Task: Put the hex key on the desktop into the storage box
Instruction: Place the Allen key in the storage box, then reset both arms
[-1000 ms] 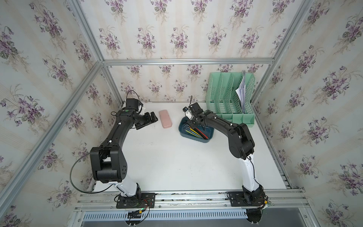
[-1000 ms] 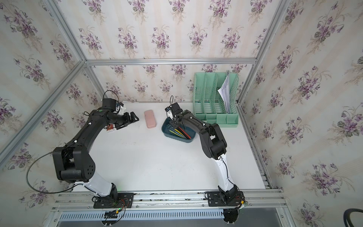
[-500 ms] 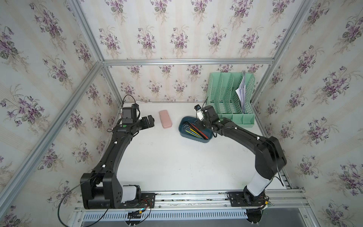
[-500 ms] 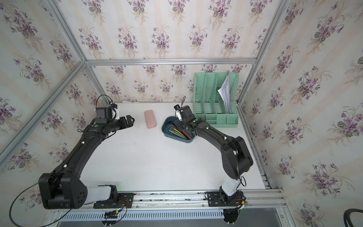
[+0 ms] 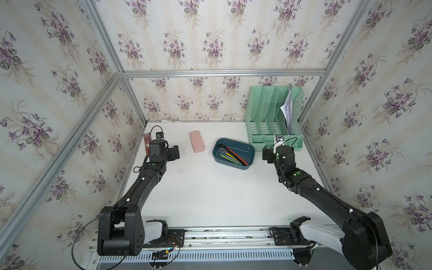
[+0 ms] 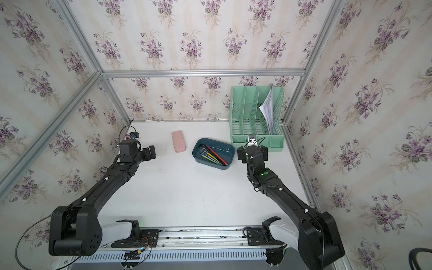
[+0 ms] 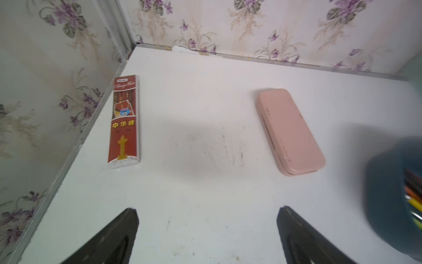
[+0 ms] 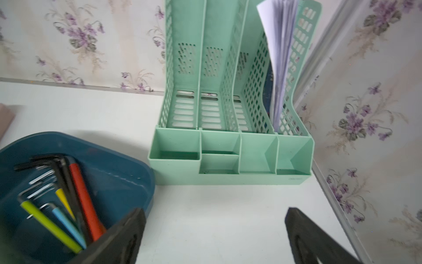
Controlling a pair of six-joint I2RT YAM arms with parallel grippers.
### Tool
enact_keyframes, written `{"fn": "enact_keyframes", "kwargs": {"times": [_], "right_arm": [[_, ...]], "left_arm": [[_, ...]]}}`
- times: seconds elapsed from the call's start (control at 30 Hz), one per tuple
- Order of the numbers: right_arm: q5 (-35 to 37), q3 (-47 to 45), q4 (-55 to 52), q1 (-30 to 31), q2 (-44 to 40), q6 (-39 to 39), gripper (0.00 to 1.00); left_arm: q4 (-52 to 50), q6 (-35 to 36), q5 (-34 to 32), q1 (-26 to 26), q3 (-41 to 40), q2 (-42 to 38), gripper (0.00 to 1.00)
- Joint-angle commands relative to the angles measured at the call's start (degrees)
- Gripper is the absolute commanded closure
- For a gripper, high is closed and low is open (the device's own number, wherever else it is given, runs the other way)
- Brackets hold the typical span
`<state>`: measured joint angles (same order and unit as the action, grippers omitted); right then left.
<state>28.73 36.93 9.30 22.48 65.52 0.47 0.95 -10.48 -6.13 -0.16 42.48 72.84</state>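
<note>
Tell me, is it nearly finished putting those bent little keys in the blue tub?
It looks essentially done.
Done: several hex keys lie inside the storage box, and I see none on the desktop, near the pink case or elsewhere.
In hand: nothing. The left jaws and right jaws both stand open and empty, clear of the box, one on each side.
Left: apparently nothing, perhaps only parking the arms.

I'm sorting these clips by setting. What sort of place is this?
Probably a robot test cell staged as a desk: wallpapered panels in an aluminium frame, robot arms on a base rail, and a file organiser and storage box on the white desktop.
</note>
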Motion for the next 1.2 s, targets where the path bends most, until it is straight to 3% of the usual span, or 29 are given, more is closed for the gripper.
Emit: {"fn": "enact_keyframes", "kwargs": {"times": [0.0, 0.13, 0.2, 0.4, 0.6, 0.73, 0.9, 1.17], "right_arm": [[6.6, -2.2, 5.5, -2.0, 0.9, 3.0, 0.00], [8.5, -5.3, 10.3, -4.8, 2.5, 3.6, 0.00], [7.3, -6.2, 12.4, -5.7, 3.3, 3.7, 0.00], [4.3, -8.3, 19.1, -6.0, 5.8, 2.3, 0.00], [3.3, -10.8, 24.7, -6.4, 6.0, 1.8, 0.00], [0.2, -10.7, 25.2, -6.7, 7.3, 1.9, 0.00], [0.6, -11.7, 28.0, -6.7, 9.1, 1.9, 0.00], [6.7, -13.3, 33.6, -7.5, 10.6, 1.3, 0.00]], "left_arm": [[10.8, -0.4, -10.9, -0.3, -5.0, -1.2, 0.01], [22.6, 4.3, -13.9, -0.3, -11.6, -0.7, 0.01], [21.1, 3.6, -15.8, -0.3, -10.5, 0.7, 0.01], [29.8, 7.9, -10.6, -0.4, -11.2, 2.8, 0.01], [28.9, 8.9, -9.5, -0.5, -10.3, 3.5, 0.01], [19.7, 5.8, -13.7, -1.3, -9.1, 2.1, 0.01], [37.6, 6.5, -11.5, -1.6, -19.3, 5.9, 0.01], [32.8, 8.1, -8.5, -1.8, -14.4, 10.5, 0.01]]}}
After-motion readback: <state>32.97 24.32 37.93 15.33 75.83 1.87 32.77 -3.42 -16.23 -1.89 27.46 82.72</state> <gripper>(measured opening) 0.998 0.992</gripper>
